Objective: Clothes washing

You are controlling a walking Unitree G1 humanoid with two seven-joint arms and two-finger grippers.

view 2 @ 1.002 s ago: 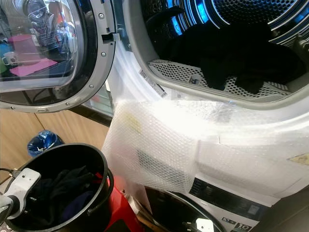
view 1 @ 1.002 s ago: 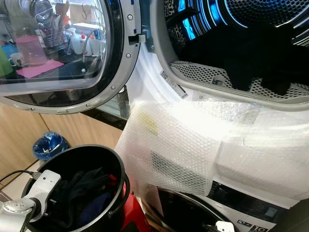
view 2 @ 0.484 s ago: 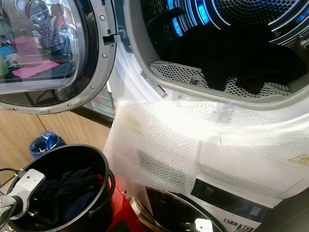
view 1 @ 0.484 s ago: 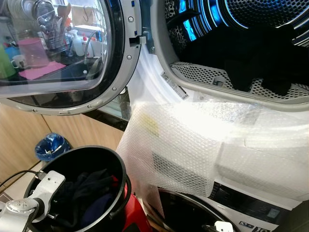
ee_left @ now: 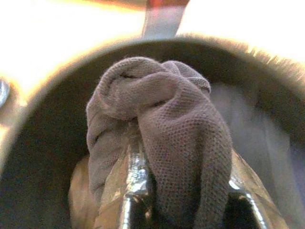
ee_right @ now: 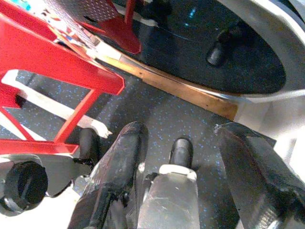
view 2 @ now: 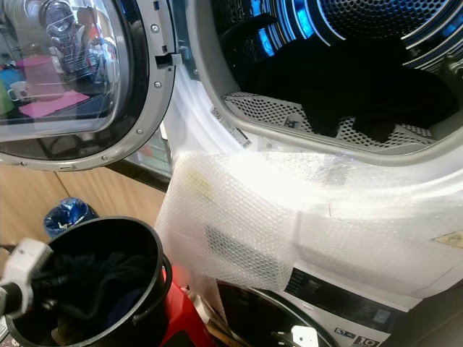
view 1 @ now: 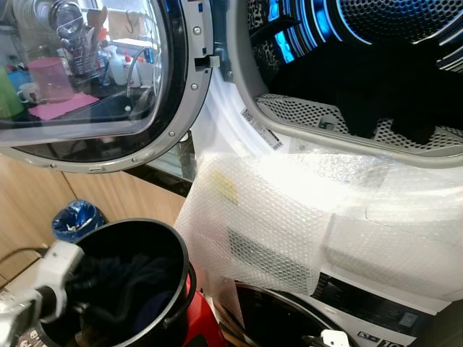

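Already clamped on a dark garment (ee_left: 167,143), draped over and between the left gripper (ee_left: 186,200) fingers, inside the black bucket (view 1: 177,253).
Hung bunched from the fingertips, long fold running down along them; open drum (view 1: 362,94) up and far beyond. Left arm nearer; right gripper (ee_right: 186,176) idle, fingers spread over floor.

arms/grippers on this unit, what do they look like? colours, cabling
Left arm: silver body with a white wrist housing, and a thin black cable looping off behind it. Left gripper has long fingers; they look shiny here. Right gripper: two long black fingers on a silver-white base.
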